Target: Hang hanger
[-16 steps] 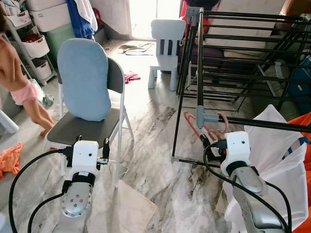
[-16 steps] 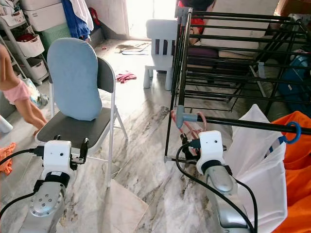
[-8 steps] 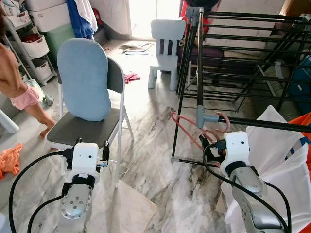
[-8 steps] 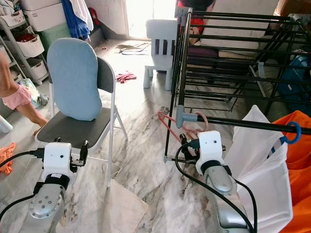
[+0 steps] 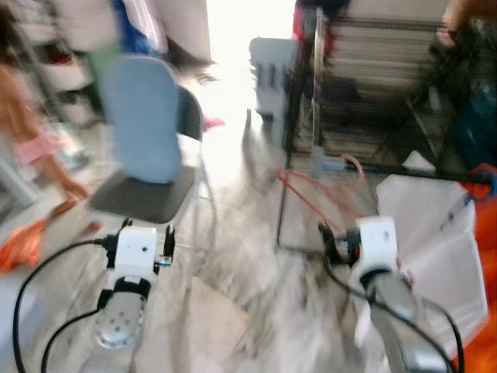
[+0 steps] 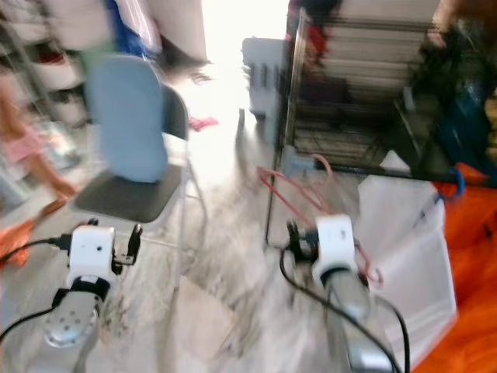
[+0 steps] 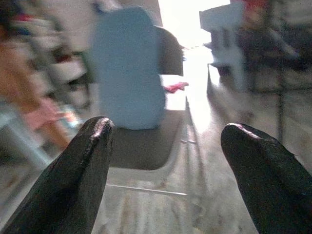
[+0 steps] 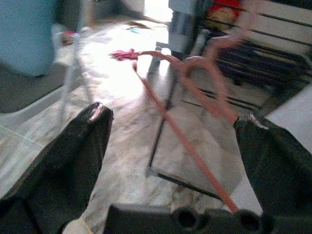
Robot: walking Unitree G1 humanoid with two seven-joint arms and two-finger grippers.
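Observation:
The whole picture is blurred by motion. A pink hanger (image 5: pixel 318 194) hangs by its hook (image 5: pixel 356 167) on the low bar of the black drying rack (image 5: pixel 318 93); its long arm slants down toward my right gripper (image 5: pixel 330 239). In the right wrist view the hanger (image 8: pixel 195 87) lies ahead between the two fingers (image 8: pixel 83 146), which stand wide apart and open. My left gripper (image 5: pixel 147 230) is held low in front of the chair, open, with nothing between its fingers (image 7: pixel 83 165).
A grey folding chair with a blue cushion (image 5: pixel 144 124) stands ahead on the left. A white child's chair (image 5: pixel 272 66) is behind it. A white laundry bag (image 5: pixel 427 225) and orange cloth (image 6: pixel 474 264) are at my right. A person (image 5: pixel 31 132) is at the far left.
The view has shaken and gone blurred, so the camera is moving. The hanger's long arm has swung out to the left from the rack bar. The person is still at the far left.

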